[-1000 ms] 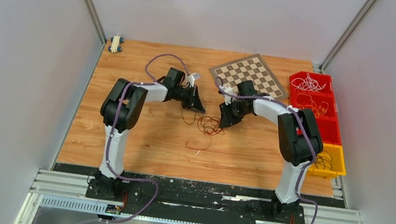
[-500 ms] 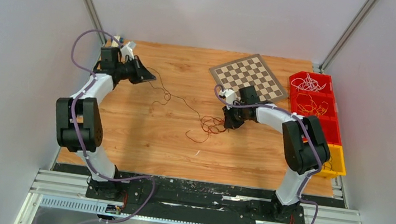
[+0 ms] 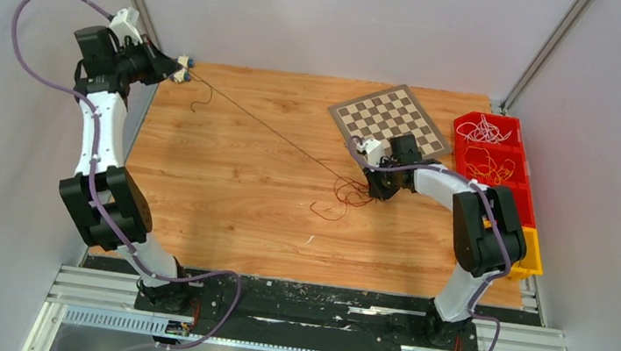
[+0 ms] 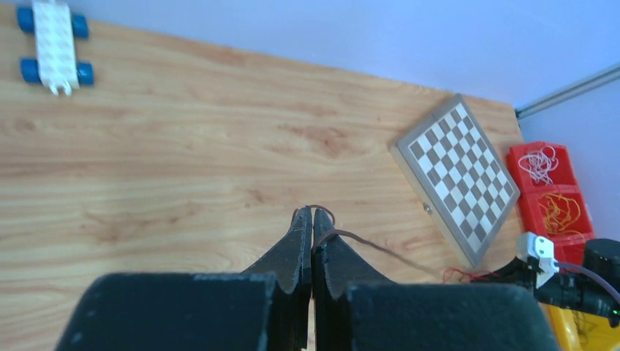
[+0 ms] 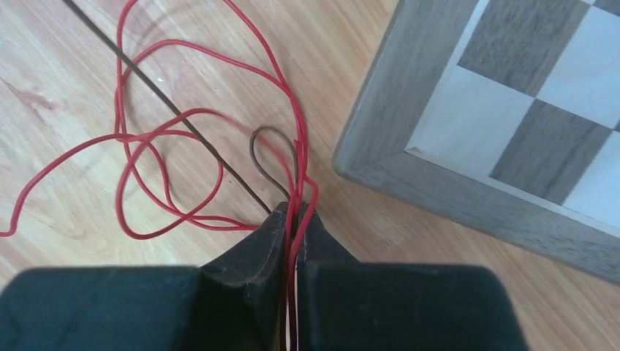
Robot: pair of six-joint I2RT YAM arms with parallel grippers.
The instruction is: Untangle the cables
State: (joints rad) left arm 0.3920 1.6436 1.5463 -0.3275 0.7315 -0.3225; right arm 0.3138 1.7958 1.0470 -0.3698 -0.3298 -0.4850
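— What is the left gripper (image 4: 312, 216) doing up there?

— It is pinching a dark brown wire (image 3: 268, 129), its fingers pressed tight together on it. It is hanging over the far left corner of the bench (image 3: 224, 210), near a little white and blue toy block (image 4: 55, 45).

— And where is that wire going?

— It is running taut in a straight line across the bench, down to the right gripper (image 5: 295, 212).

— Is that one gripping too?

— Yes, its fingers are squeezing together on the red wire (image 3: 341, 198) and a small brown loop, just beside the edge of a chessboard (image 3: 393, 119). The rest of the red wire is lying in loose curls on the bench next to it.

— Anything else?

— White wires (image 3: 483, 129) and orange wires (image 3: 491, 167) are sitting in the red bins (image 3: 507, 201) along the right edge.
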